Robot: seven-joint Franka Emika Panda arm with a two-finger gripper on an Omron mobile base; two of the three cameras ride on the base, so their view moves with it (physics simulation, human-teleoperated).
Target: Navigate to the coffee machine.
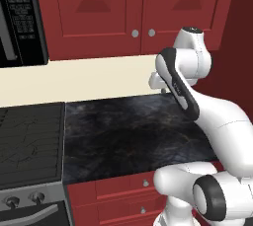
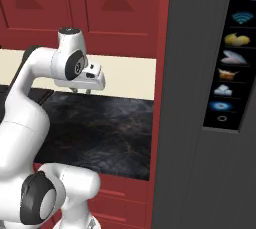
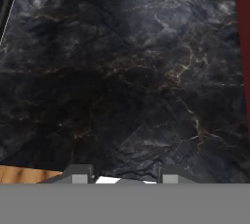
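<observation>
The coffee machine is out of view. My gripper (image 2: 82, 91) hangs from the hand over the front edge of a dark marble counter (image 2: 100, 128), pointing down. In the hand view its two fingertips (image 3: 82, 174) stand apart at the bottom, so the gripper (image 3: 128, 176) is open with nothing between them, and bare black marble (image 3: 127, 81) lies below. In the left base view the hand (image 1: 157, 80) is partly covered by my own forearm.
A black microwave (image 1: 20, 18) hangs at the upper left above a stove (image 1: 29, 141). Red upper cabinets (image 1: 133, 8) and a cream backsplash (image 1: 89, 77) run behind the counter. A tall grey fridge (image 2: 195, 123) with a dispenser panel (image 2: 227, 63) bounds the right side.
</observation>
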